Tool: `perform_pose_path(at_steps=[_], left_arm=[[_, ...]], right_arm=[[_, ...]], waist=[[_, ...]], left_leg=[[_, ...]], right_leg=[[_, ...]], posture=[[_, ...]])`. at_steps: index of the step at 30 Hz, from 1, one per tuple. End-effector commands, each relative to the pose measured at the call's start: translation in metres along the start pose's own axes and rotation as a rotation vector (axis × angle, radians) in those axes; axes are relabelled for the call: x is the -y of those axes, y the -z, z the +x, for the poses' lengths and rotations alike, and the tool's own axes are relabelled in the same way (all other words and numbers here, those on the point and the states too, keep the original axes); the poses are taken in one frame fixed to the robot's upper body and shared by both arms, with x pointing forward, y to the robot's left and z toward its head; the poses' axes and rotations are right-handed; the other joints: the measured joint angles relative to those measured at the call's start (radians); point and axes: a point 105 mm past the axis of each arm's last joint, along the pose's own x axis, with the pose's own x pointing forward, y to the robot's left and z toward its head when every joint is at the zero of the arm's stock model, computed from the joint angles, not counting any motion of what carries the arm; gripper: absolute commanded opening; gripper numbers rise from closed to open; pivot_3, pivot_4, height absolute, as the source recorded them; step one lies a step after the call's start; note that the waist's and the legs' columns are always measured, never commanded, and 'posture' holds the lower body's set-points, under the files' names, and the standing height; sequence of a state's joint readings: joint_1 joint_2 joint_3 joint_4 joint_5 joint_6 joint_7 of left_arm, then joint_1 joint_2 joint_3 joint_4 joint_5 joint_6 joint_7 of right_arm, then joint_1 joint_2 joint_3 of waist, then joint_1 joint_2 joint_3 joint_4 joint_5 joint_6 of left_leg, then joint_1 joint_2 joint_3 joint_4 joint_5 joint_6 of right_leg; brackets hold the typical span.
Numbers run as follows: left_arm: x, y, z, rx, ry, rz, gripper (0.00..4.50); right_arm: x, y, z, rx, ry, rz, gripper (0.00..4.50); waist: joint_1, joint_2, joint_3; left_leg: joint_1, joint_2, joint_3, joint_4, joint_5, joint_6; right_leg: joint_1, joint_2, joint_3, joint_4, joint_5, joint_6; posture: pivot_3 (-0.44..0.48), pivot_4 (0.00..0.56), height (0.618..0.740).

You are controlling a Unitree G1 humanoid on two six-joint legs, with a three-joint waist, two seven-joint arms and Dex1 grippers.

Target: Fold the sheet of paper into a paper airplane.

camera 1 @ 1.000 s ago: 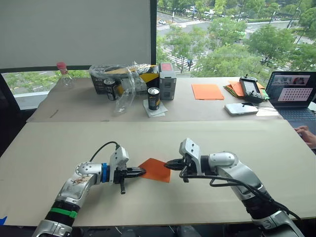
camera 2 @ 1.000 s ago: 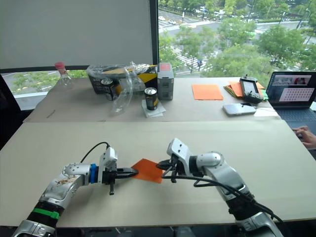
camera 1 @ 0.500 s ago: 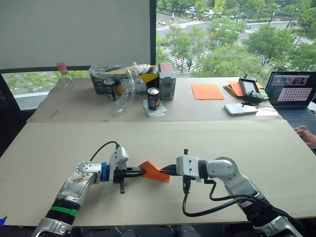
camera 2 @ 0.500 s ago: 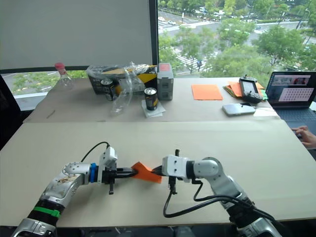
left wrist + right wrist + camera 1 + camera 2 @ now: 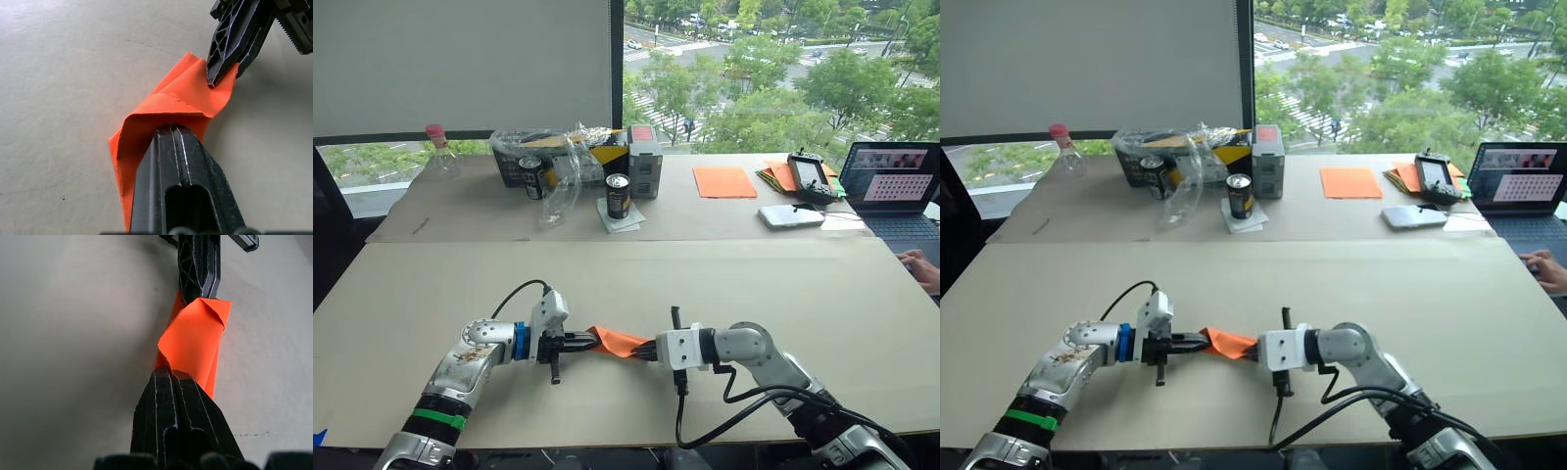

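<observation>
A pale beige table is seen in front, joined at a seam to a second table behind. On the far one are set a drink can, a plastic bottle, a flat orange sheet, a laptop and a white phone.

Both ends of the sheet of paper hidden inside the clamped fingers, laptop cut by the frame edge, person's hand likewise (arm out of frame), can labels unreadable.
</observation>
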State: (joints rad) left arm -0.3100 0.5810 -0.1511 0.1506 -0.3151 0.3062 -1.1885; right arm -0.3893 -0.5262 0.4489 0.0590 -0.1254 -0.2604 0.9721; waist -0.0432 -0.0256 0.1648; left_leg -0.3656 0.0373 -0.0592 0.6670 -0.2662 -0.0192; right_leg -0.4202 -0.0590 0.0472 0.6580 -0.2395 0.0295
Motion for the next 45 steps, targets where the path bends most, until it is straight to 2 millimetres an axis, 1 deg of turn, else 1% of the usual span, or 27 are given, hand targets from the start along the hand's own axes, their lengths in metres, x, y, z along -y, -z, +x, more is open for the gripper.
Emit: perform_pose_path(at_steps=[1, 3, 7, 9, 12, 15, 18, 21, 24, 27, 31, 38, 42, 45], left_arm=[[0.003, 0.025, -0.004, -0.082, -0.013, -0.079, 0.0], [0.004, 0.025, -0.003, -0.079, -0.009, -0.081, 0.0], [0.005, 0.026, -0.002, -0.078, -0.001, -0.084, 0.0], [0.005, 0.026, -0.001, -0.08, 0.003, -0.084, 0.0], [0.006, 0.027, 0.0, -0.082, 0.007, -0.083, 0.0], [0.007, 0.027, 0.001, -0.081, 0.011, -0.084, 0.0], [0.008, 0.028, 0.001, -0.083, 0.013, -0.084, 0.0], [0.009, 0.028, 0.0, -0.086, 0.014, -0.085, 0.0], [0.008, 0.028, -0.001, -0.089, 0.012, -0.084, 0.0], [0.008, 0.028, -0.001, -0.09, 0.013, -0.083, 0.0], [0.008, 0.028, -0.002, -0.094, 0.016, -0.081, 0.0], [0.007, 0.028, -0.005, -0.095, 0.009, -0.083, 0.0], [0.008, 0.028, -0.005, -0.093, 0.007, -0.087, 0.0], [0.008, 0.028, -0.005, -0.091, 0.005, -0.086, 0.0]], right_arm=[[0.013, -0.004, -0.006, 0.013, 0.058, -0.022, 0.05], [0.018, -0.01, -0.008, 0.031, 0.077, -0.057, 0.05], [0.022, -0.009, -0.011, 0.024, 0.09, -0.082, 0.05], [0.024, -0.008, -0.013, 0.026, 0.101, -0.061, 0.05], [0.031, -0.006, -0.016, 0.049, 0.154, 0.051, 0.05], [0.032, -0.001, -0.02, 0.026, 0.15, 0.044, 0.05], [0.029, 0.001, -0.021, 0.009, 0.129, 0.009, 0.05], [0.025, -0.001, -0.02, 0.022, 0.108, -0.015, 0.05], [0.012, 0.002, -0.018, 0.017, 0.048, -0.096, 0.05], [0.002, 0.014, -0.017, -0.019, -0.008, -0.177, 0.05], [0.005, 0.023, -0.016, -0.035, -0.015, -0.207, 0.05], [0.009, 0.027, -0.013, -0.038, -0.015, -0.228, 0.05], [0.005, 0.028, -0.01, -0.042, -0.025, -0.217, 0.05], [0.001, 0.03, -0.009, -0.049, -0.038, -0.205, 0.05]], waist=[[0.0, 0.0, 0.0], [0.0, 0.0, 0.0], [-0.001, 0.0, 0.0], [-0.001, 0.0, 0.0], [-0.001, 0.0, 0.0], [-0.001, 0.0, 0.0], [0.0, 0.0, 0.0], [0.0, 0.0, 0.0], [0.0, 0.0, 0.0], [0.0, 0.0, 0.0], [0.004, 0.0, 0.0], [0.001, 0.0, 0.0], [0.001, 0.0, 0.0], [0.001, 0.0, 0.0]], left_leg=[[0.0, 0.0, 0.0, 0.0, 0.0, 0.0], [0.0, 0.0, 0.0, 0.0, 0.0, 0.0], [0.0, 0.0, 0.0, 0.0, 0.0, 0.0], [0.0, 0.0, 0.0, 0.0, 0.0, 0.0], [0.0, 0.0, 0.0, 0.0, 0.0, 0.0], [0.0, 0.0, 0.0, 0.0, 0.0, 0.0], [0.0, 0.0, 0.0, 0.0, 0.0, 0.0], [0.0, 0.0, 0.0, 0.0, 0.0, 0.0], [0.0, 0.0, 0.0, 0.0, 0.0, 0.0], [0.0, 0.0, 0.0, 0.0, 0.0, 0.0], [0.0, -0.001, 0.001, 0.0, 0.0, 0.0], [0.002, -0.001, 0.001, 0.0, 0.0, 0.0], [0.004, -0.001, 0.001, 0.0, 0.0, 0.0], [0.009, -0.001, 0.001, -0.001, 0.0, 0.0]], right_leg=[[0.0, 0.0, 0.0, 0.0, 0.0, 0.0], [0.0, 0.0, 0.0, 0.0, 0.0, 0.0], [0.0, 0.0, 0.0, 0.0, 0.0, 0.0], [0.0, 0.0, 0.0, 0.0, 0.0, 0.0], [0.0, 0.0, 0.0, 0.0, 0.0, 0.0], [0.0, 0.0, 0.0, 0.0, 0.0, 0.0], [0.0, 0.0, 0.0, 0.0, 0.0, 0.0], [0.0, 0.0, 0.0, 0.0, 0.0, 0.0], [0.0, 0.0, 0.0, 0.0, 0.0, 0.0], [0.0, 0.0, 0.0, -0.001, 0.0, 0.0], [0.0, -0.001, 0.0, -0.001, 0.0, 0.0], [0.002, -0.001, 0.001, -0.001, 0.0, 0.0], [0.004, -0.001, 0.001, -0.001, 0.0, 0.0], [0.009, -0.001, 0.001, -0.002, 0.0, 0.0]], posture=[[0.0, 0.15, 0.715], [0.0, 0.15, 0.715], [0.0, 0.15, 0.715], [0.0, 0.15, 0.715], [0.0, 0.15, 0.715], [0.0, 0.15, 0.715], [0.0, 0.15, 0.715], [0.0, 0.15, 0.715], [0.0, 0.15, 0.715], [0.0, 0.15, 0.715], [0.0, 0.15, 0.715], [0.0, 0.15, 0.715], [0.0, 0.15, 0.715], [0.0, 0.15, 0.715]])
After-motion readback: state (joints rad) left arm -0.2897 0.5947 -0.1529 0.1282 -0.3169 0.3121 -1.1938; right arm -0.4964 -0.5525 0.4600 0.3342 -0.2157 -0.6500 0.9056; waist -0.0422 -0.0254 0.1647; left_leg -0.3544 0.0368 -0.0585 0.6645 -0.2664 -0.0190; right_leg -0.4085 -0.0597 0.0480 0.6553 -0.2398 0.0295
